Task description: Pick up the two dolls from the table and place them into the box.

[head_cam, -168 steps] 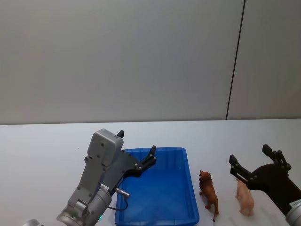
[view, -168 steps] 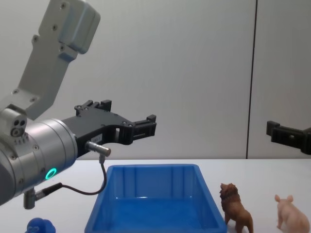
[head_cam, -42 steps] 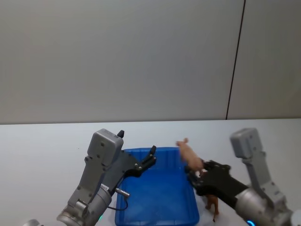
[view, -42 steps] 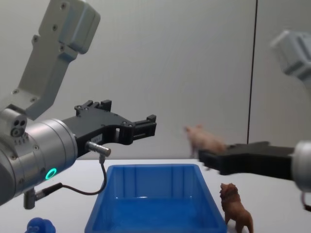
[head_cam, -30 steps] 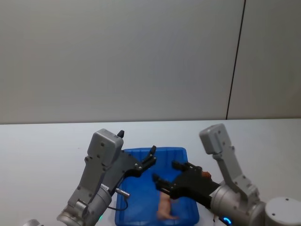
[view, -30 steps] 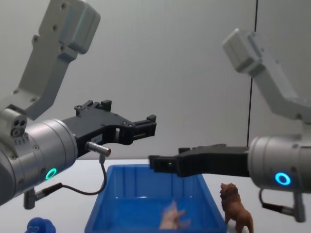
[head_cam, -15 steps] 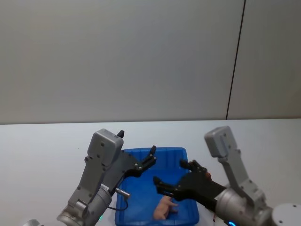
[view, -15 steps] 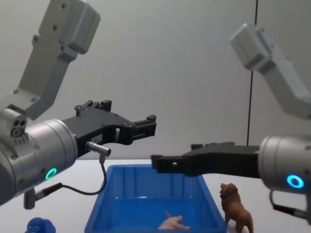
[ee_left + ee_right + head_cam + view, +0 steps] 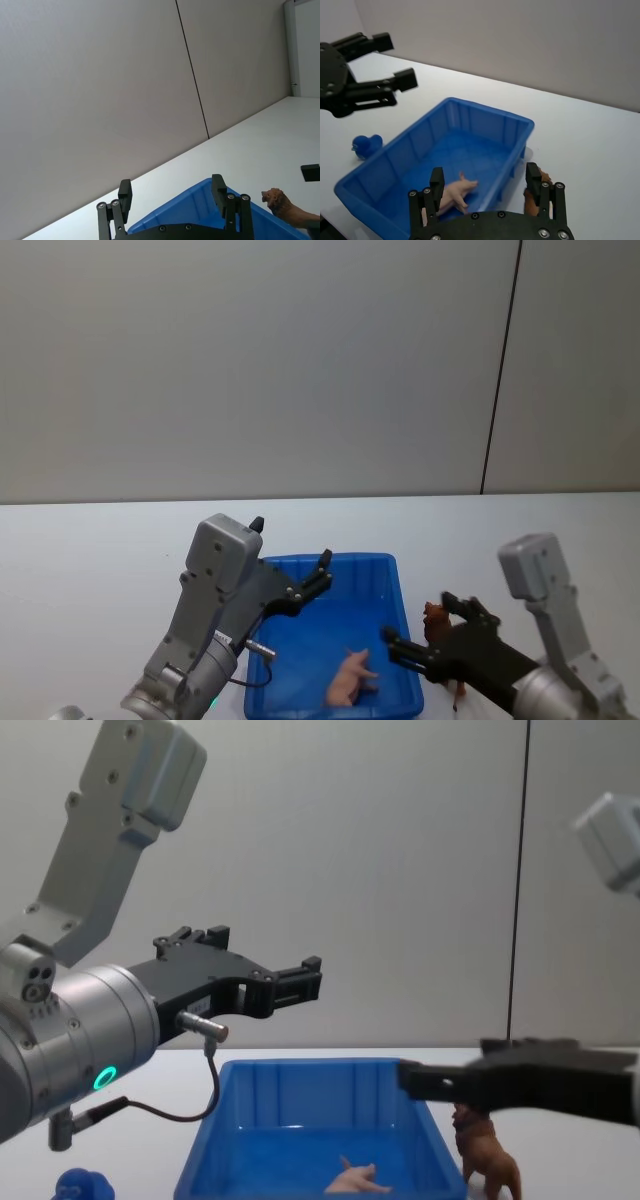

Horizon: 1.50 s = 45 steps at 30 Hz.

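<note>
My empty, wide-spread right gripper [image 9: 417,621] hangs beside the bright blue plastic box [image 9: 330,560], probably to straddle the brown maned plastic lion [image 9: 487,1152]; the left gripper [image 9: 291,539] idles open above the box.

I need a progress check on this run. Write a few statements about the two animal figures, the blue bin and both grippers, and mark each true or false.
1. The pale pink plastic pig lies on its side inside the bright blue rectangular plastic bin. True.
2. The brown maned plastic lion is in the bin too. False: it stands on the white tabletop, just outside the bin's right wall.
3. The right gripper has its jaws shut on the lion. False: the jaws are open and empty, close by the lion.
4. The left gripper hovers over the bin with its jaws open and empty. True.
5. The small blue lumpy object sits in the bin. False: it is on the tabletop, left of the bin.
</note>
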Motion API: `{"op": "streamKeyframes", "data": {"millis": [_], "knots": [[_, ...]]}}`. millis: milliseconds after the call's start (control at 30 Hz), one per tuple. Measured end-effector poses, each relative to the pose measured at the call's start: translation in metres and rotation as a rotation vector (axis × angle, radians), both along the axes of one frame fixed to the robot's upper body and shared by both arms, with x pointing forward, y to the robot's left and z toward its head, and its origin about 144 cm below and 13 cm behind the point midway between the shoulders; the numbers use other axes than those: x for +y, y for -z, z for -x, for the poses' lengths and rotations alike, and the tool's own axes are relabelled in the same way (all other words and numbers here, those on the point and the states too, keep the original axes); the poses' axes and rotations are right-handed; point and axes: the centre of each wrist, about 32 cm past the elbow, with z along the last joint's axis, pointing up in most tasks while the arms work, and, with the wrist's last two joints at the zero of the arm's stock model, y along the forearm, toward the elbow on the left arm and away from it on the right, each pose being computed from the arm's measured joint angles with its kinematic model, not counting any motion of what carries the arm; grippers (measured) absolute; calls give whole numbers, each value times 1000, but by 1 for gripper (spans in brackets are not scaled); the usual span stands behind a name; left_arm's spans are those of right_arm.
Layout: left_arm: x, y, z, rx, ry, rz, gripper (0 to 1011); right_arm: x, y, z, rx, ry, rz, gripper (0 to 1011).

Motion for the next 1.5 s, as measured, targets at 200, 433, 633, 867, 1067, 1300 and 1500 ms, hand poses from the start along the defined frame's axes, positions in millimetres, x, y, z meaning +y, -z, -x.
{"op": "streamKeyframes", "data": {"millis": [200,433,633,867,1067,1300,1500], "knots": [[0,0,0,0,0,0,1002,-10,8,6,25,52,8,1001],[0,0,0,0,0,0,1002,-19,20,6,62,104,24,1001],[0,0,0,0,0,0,1001,-23,29,3,93,133,36,1001],[0,0,0,0,0,0,1002,-25,38,-2,119,145,44,1001],[0,0,0,0,0,0,1002,-24,43,-8,142,131,43,1001],[0,0,0,0,0,0,1002,-21,49,-15,167,114,38,965],[0,0,0,0,0,0,1002,-17,56,-22,194,106,35,795]]}}
